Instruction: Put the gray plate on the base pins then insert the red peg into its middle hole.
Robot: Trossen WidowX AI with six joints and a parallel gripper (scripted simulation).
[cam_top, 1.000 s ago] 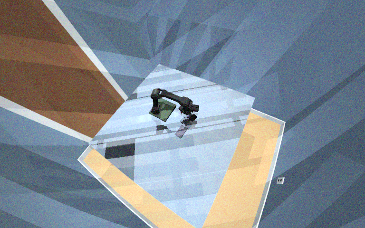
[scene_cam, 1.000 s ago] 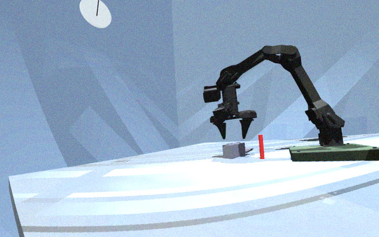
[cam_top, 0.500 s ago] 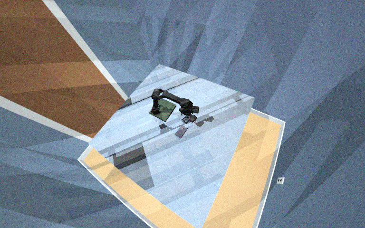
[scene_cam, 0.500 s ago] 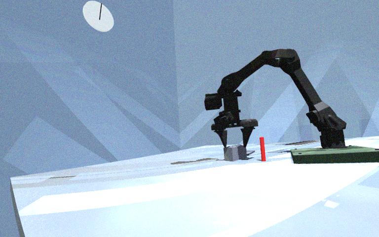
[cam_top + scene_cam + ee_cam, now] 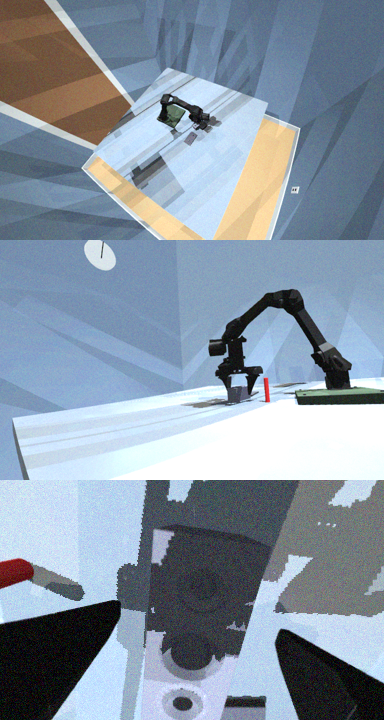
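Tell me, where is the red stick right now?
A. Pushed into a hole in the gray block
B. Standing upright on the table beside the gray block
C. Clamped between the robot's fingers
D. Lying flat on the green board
B. The red stick stands upright on the table just beside the gray block, while the open gripper straddles that block and holds nothing.
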